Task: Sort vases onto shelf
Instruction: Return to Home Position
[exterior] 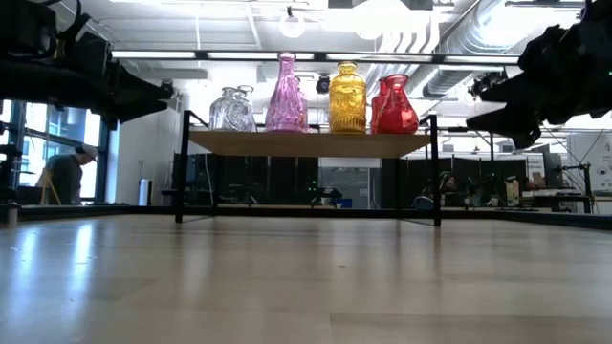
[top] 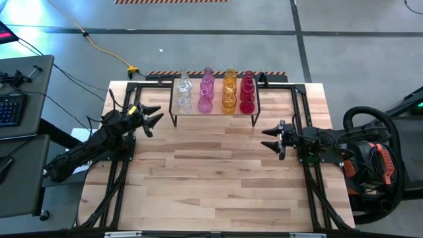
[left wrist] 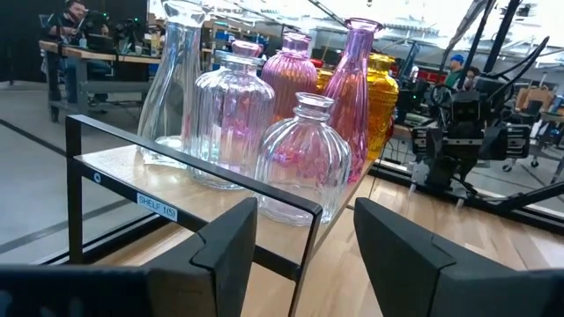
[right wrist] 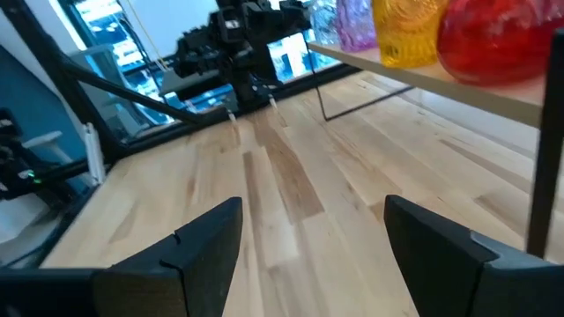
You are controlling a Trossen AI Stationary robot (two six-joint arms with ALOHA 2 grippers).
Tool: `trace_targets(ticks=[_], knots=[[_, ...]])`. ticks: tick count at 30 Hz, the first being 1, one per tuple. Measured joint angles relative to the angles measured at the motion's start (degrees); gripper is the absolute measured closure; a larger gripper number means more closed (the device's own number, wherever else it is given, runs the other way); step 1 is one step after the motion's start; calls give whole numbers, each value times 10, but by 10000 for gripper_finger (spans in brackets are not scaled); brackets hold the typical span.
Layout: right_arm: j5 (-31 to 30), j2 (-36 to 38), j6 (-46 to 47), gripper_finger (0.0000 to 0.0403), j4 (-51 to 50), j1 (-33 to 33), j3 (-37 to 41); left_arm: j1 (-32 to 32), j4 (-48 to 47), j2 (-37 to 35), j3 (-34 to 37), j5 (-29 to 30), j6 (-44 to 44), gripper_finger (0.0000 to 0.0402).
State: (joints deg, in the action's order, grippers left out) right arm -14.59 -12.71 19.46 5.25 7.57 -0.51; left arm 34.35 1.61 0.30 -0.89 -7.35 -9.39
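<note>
Vases (top: 206, 92) on shelf (top: 215, 113), left claw (top: 156, 119) near, right claw (top: 266, 137) farther off

Table (top: 211, 178) from above. The shelf (top: 215, 113) stands at 12 o'clock and carries four columns, ordered from 9 to 3 o'clock: clear vases (top: 184, 94), pink vases (top: 207, 91), amber vases (top: 229, 91), red vases (top: 247, 92). Left gripper (top: 152, 117) at 10 o'clock, fingers apart, pointing toward 3 o'clock. Right gripper (top: 270, 137) at 2 o'clock, fingers apart, pointing toward 9 o'clock. Both are apart from the shelf.
</note>
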Motion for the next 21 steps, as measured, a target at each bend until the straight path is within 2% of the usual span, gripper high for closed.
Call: trace_targets(ticks=[21], knots=[[0,0,0,142,-21,-23,0,0,0,-1,0,0,0,218]])
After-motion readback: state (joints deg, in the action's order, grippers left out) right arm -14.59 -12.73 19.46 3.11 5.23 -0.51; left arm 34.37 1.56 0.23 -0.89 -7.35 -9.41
